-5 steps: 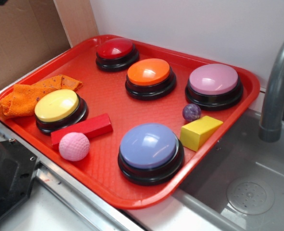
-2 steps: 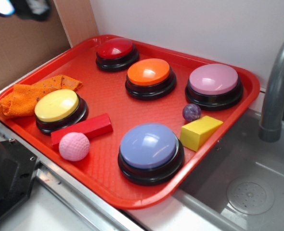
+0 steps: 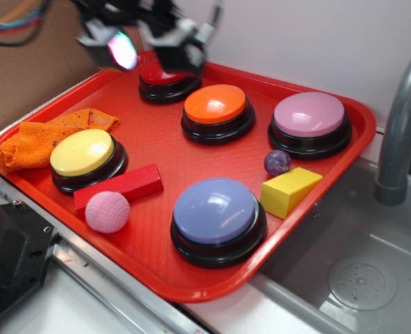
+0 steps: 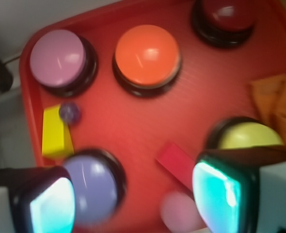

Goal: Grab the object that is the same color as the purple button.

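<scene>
I see my claw point(image 3: 144, 43) hanging high over the far left corner of the red tray point(image 3: 157, 149), above the dark red button point(image 3: 168, 78), its two fingers spread apart with nothing between them. The small purple ball point(image 3: 277, 162) sits on the tray's right side, between the pinkish-purple button point(image 3: 310, 124) and the yellow wedge point(image 3: 289, 191), just beside both and well apart from the claw. In the wrist view, which is blurred, the ball point(image 4: 69, 112) shows at the left, at the top end of the wedge point(image 4: 55, 133). The periwinkle button point(image 3: 218, 219) lies nearer the front.
</scene>
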`<state>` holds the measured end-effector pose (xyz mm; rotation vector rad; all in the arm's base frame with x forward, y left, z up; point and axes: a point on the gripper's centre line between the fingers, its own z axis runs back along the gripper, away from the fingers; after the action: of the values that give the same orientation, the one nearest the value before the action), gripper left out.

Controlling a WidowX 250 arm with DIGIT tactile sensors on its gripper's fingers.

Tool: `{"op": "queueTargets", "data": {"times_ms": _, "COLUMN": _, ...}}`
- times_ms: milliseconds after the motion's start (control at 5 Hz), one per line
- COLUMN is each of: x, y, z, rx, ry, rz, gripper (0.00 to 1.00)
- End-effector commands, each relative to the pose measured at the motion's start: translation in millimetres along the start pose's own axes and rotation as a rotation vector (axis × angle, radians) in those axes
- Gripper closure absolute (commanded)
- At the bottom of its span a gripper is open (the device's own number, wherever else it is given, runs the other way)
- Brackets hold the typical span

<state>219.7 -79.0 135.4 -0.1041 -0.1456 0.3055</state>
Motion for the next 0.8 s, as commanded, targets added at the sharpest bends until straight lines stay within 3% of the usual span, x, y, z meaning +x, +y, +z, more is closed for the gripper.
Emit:
{"op": "queueTargets", "data": {"times_ms": 0, "x": 35, "y": -42, "z": -52, "rx": -0.124, "ry": -0.109, "rz": 0.079, "gripper": 0.00}}
{"op": "queueTargets", "data": {"times_ms": 400, "x": 41, "y": -66, "z": -91, "rx": -0.134, "ry": -0.143, "rz": -0.050, "gripper": 0.00}}
{"op": "queueTargets", "data": {"times_ms": 600, "x": 42, "y": -70, "z": -101, "rx": -0.154, "ry": -0.131, "rz": -0.064, "gripper": 0.00}}
